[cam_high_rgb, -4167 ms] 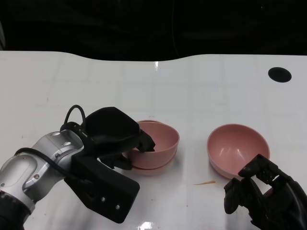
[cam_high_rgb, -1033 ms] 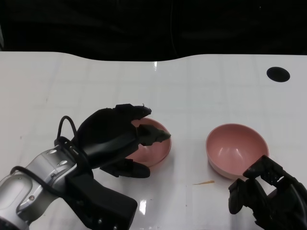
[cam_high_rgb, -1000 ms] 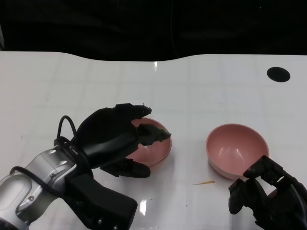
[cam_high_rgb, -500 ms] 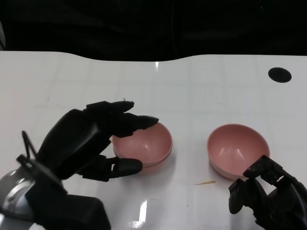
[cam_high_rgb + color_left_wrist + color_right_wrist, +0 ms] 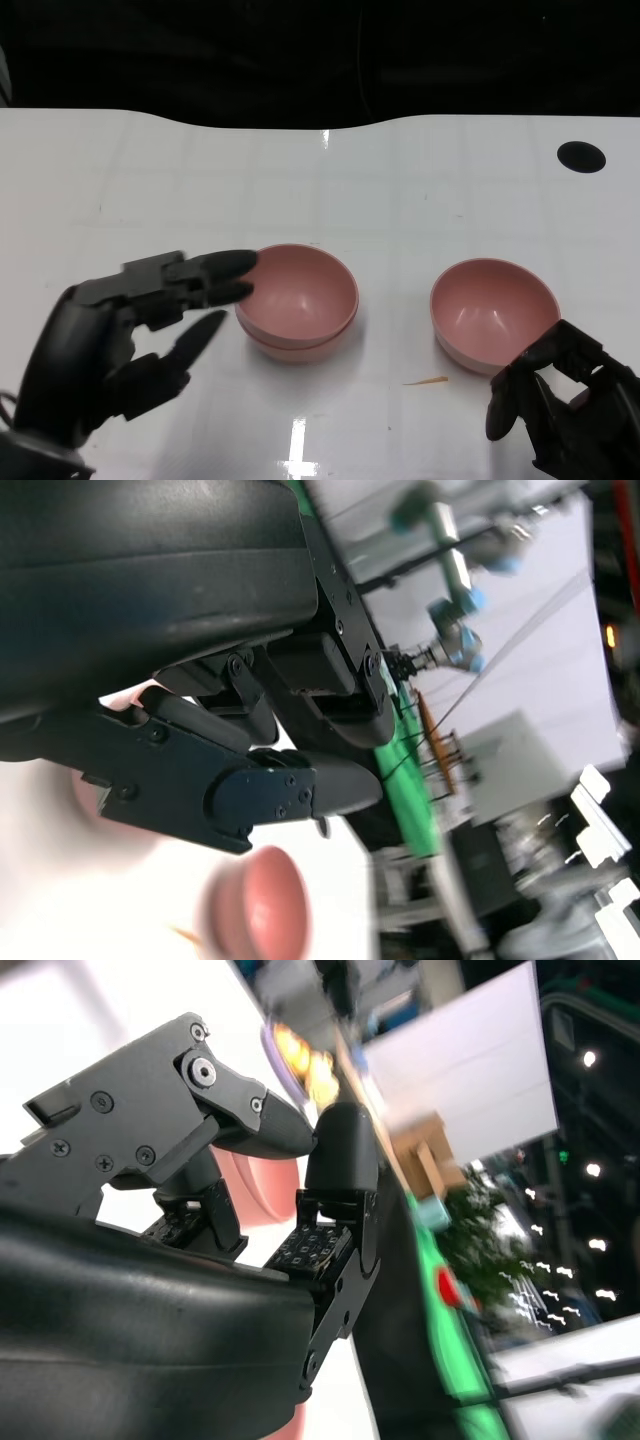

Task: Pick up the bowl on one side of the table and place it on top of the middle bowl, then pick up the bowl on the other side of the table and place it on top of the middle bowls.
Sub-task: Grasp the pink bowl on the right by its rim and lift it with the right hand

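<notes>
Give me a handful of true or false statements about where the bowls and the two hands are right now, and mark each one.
1. The left hand holds a bowl off the table. False: it holds nothing, its fingers apart beside the stacked bowls.
2. The middle of the table carries two pink bowls nested one in the other. True.
3. The right-side bowl already sits on the stack. False: it stands alone on the table, apart from the stack.
4. The right hand is near the right-side bowl, at its near rim. True.
5. A black round spot marks the table's far right. True.
6. The bowls are blue. False: they are pink.
</notes>
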You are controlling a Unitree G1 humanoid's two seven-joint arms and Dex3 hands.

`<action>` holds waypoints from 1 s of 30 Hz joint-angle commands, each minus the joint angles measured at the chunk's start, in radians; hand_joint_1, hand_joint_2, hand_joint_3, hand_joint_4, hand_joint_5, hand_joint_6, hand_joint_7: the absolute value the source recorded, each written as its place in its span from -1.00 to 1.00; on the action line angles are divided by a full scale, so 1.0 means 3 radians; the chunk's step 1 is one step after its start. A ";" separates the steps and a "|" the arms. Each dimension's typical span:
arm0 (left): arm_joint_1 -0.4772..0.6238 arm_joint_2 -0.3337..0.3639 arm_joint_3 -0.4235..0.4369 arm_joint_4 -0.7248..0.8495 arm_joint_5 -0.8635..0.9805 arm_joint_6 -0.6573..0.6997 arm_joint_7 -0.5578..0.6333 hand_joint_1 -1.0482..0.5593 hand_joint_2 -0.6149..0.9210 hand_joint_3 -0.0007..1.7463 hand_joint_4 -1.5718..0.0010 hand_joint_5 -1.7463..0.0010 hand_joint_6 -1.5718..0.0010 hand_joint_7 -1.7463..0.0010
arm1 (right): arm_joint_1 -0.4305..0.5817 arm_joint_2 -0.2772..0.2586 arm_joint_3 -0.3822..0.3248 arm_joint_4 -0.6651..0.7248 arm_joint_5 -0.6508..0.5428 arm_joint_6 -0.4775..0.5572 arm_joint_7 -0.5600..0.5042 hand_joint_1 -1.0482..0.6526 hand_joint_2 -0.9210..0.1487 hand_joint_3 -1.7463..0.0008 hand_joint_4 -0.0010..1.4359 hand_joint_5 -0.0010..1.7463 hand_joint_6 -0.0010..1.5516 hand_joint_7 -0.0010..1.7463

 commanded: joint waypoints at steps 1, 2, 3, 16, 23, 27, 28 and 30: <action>0.0226 -0.0106 0.0182 -0.0037 -0.0521 0.0285 -0.0130 0.31 0.59 0.45 0.27 -0.91 0.15 -0.47 | -0.0066 0.0054 -0.0042 0.0261 -0.0399 -0.0929 -0.0064 0.10 -0.39 -0.10 0.21 0.77 0.10 0.38; 0.0281 -0.0124 0.0213 -0.0034 -0.0544 0.0322 -0.0128 0.36 0.56 0.57 0.13 -0.96 0.17 -0.77 | -0.0066 0.0058 -0.0048 0.0292 -0.0515 -0.1134 -0.0117 0.03 -0.49 0.05 0.18 0.65 0.11 0.24; 0.0319 -0.0141 0.0238 -0.0035 -0.0558 0.0353 -0.0130 0.38 0.55 0.61 0.04 -0.98 0.16 -0.88 | -0.0069 0.0059 -0.0048 0.0326 -0.0596 -0.1292 -0.0159 -0.01 -0.58 0.16 0.17 0.56 0.14 0.11; 0.0439 -0.0149 0.0356 0.0124 -0.0534 0.0667 -0.0174 0.41 0.57 0.70 -0.09 -1.00 0.15 -1.00 | -0.0850 0.0164 -0.1353 0.1141 -0.2784 -0.4235 -0.0837 -0.45 -1.00 0.51 -0.44 -0.85 -0.36 -1.00; 0.0370 -0.0175 0.0430 0.0143 -0.0431 0.0768 -0.0203 0.42 0.59 0.65 -0.06 -1.00 0.17 -1.00 | -0.0612 0.0105 -0.1376 -0.0131 -0.4593 -0.3145 -0.1429 -0.74 -1.00 0.60 -0.54 -0.96 -0.54 -0.99; 0.0366 -0.0212 0.0459 0.0117 -0.0400 0.0822 -0.0162 0.41 0.62 0.59 -0.05 -1.00 0.17 -1.00 | -0.0532 -0.0128 -0.0954 -0.0364 -0.4858 -0.2570 -0.1604 -0.79 -1.00 0.67 -0.47 -0.95 -0.50 -0.98; 0.0363 -0.0216 0.0463 0.0121 -0.0386 0.0809 -0.0175 0.41 0.63 0.59 -0.05 -1.00 0.17 -1.00 | -0.0554 -0.0207 -0.0836 -0.0370 -0.4934 -0.2413 -0.1614 -0.80 -1.00 0.68 -0.46 -0.95 -0.50 -0.98; 0.0360 -0.0231 0.0470 0.0125 -0.0349 0.0786 -0.0191 0.40 0.65 0.57 -0.04 -1.00 0.18 -1.00 | -0.0594 -0.0358 -0.0619 -0.0311 -0.5028 -0.2163 -0.1700 -0.83 -1.00 0.69 -0.40 -0.94 -0.45 -0.96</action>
